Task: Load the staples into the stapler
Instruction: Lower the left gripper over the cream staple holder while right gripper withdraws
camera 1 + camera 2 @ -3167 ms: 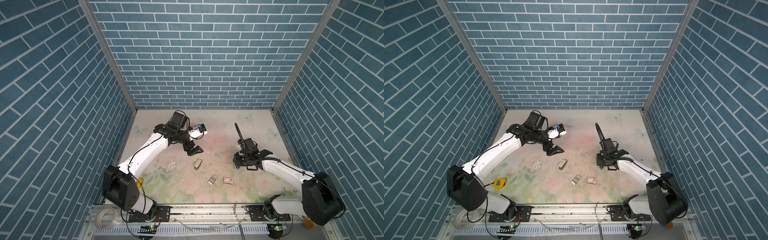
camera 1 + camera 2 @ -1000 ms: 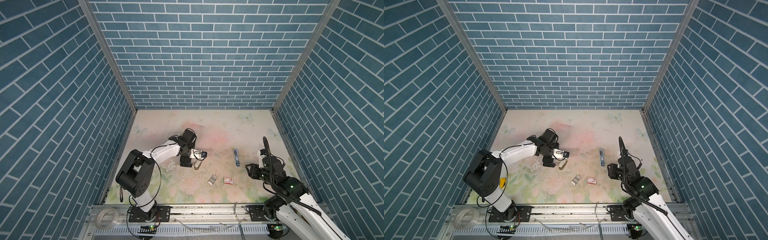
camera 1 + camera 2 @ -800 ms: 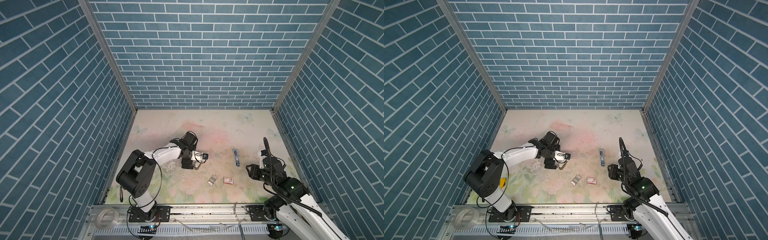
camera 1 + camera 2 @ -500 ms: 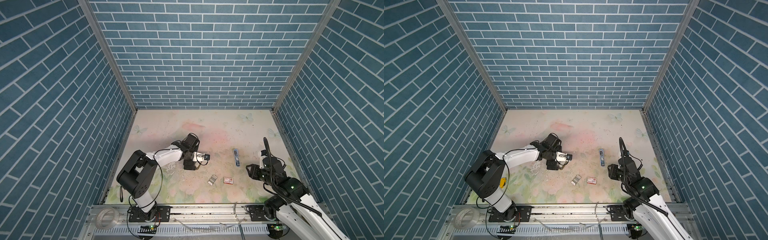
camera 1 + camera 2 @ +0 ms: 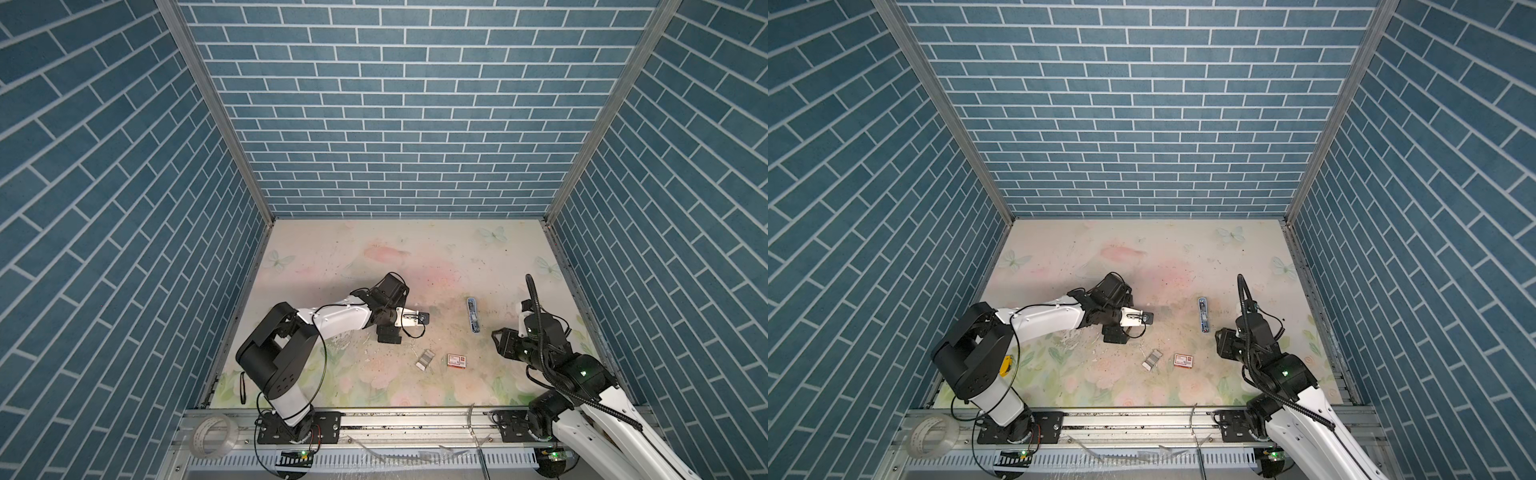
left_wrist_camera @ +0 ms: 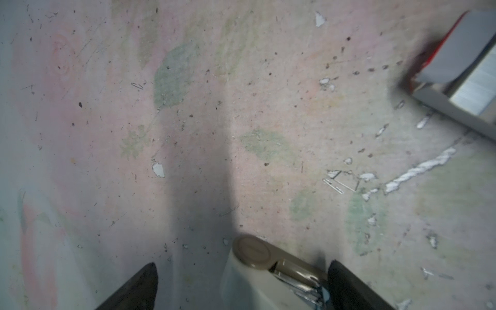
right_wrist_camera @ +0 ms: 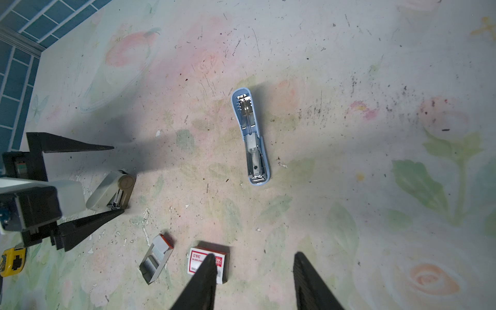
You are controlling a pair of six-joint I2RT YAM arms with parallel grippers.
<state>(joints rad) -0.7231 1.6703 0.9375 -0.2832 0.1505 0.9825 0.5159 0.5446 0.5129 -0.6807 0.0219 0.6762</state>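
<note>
A blue stapler lies swung open on the floral mat, its metal channel facing up. The staples are silvery ribbed strips in an open cardboard tray. My left gripper is low on the mat and open wide around a small cream stapler. The cream stapler lies close against one finger and is hidden under the wrist in both top views. My right gripper hangs open and empty at the front right, apart from the blue stapler.
A red-and-white staple box lies beside the tray, partly behind a right fingertip. Loose bent staples and paint flakes dot the mat. A yellow tape measure lies at the front left. A tape roll sits on the front rail.
The right arm has left the blue stapler on the mat and drawn back to the front right. The left gripper came down and slid right around the cream stapler.
</note>
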